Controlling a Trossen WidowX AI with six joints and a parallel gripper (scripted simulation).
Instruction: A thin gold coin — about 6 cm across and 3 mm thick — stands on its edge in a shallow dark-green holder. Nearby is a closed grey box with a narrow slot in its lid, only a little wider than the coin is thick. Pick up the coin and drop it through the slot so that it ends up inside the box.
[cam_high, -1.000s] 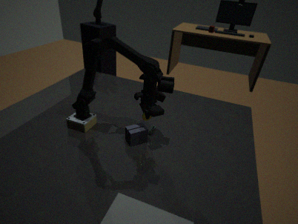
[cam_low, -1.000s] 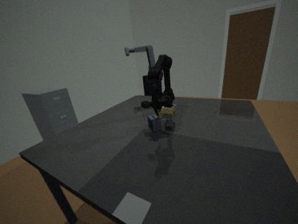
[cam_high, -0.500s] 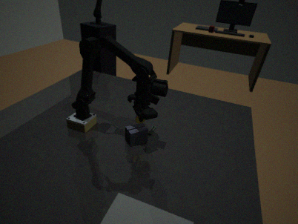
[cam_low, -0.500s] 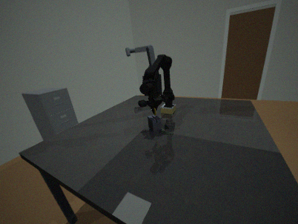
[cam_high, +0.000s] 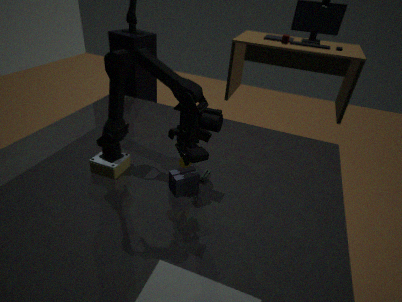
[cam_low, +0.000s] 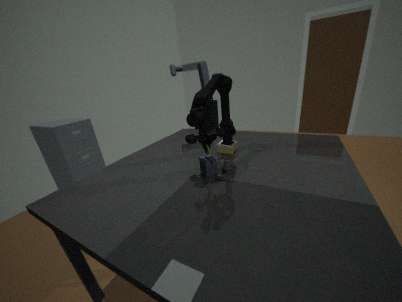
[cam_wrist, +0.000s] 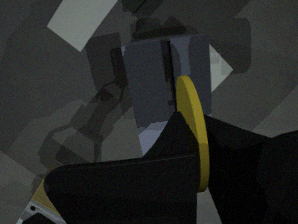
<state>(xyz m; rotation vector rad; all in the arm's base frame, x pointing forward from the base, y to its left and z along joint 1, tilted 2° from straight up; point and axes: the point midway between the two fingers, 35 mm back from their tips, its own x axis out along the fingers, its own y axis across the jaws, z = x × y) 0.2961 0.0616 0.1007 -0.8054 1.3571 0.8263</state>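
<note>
My gripper (cam_high: 187, 158) (cam_low: 207, 143) (cam_wrist: 182, 118) is shut on the gold coin (cam_high: 185, 163) (cam_low: 208, 149) (cam_wrist: 192, 102), which stands on edge between the fingers, its lower part sticking out. The grey box (cam_high: 185, 186) (cam_low: 207, 167) (cam_wrist: 147, 85) is closed and sits below the coin. In the wrist view the slot (cam_wrist: 170, 65) is a dark line in the lid; the coin appears to its right, slightly angled to it. In the top view the coin is at the box's far side, just above lid height. The holder (cam_high: 205, 175) (cam_low: 225, 178) lies beside the box, without the coin.
The arm's pale base block (cam_high: 110, 166) (cam_low: 227, 148) stands behind the box on the dark table (cam_high: 280, 200) (cam_low: 300, 225). A light sheet (cam_high: 195, 285) (cam_low: 178, 281) lies near the table's front edge. A desk with a monitor (cam_high: 318, 19) stands beyond the table.
</note>
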